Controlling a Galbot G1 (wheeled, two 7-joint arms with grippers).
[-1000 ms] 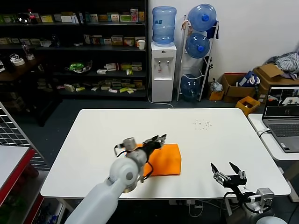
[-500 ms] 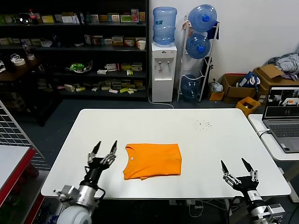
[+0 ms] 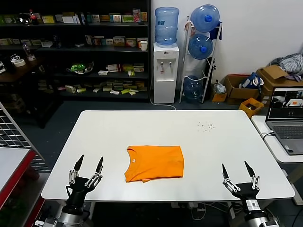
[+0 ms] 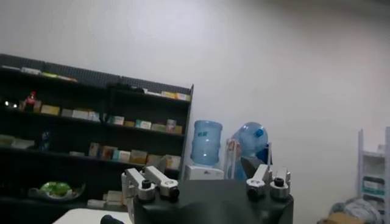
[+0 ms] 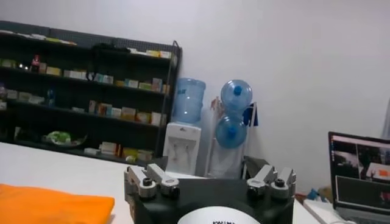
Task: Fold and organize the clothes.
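Note:
The clothes, one bright orange T-shirt [image 3: 154, 162], lie folded into a flat rectangle near the middle of the white table [image 3: 118, 127], neck opening toward my left. Its edge also shows in the right wrist view as an orange slab [image 5: 55, 206]. My left gripper [image 3: 87, 166] stands open at the table's front left corner, fingers pointing up, well clear of the shirt. At the front right edge my right gripper [image 3: 238, 171] is open too, holding nothing. Both wrist views look out level over the table toward the far wall.
A laptop [image 3: 286, 118] sits on a side table at the right. Behind the table are dark shelves [image 3: 75, 52], a water dispenser [image 3: 165, 66], a rack of bottles [image 3: 201, 45] and cardboard boxes [image 3: 265, 78]. A red-framed wire cart [image 3: 14, 156] stands at the left.
My left arm has pulled off the shirt, opened, and dropped back to the front left corner. The right gripper sank slightly at the front edge. The folded shirt lies uncovered and still.

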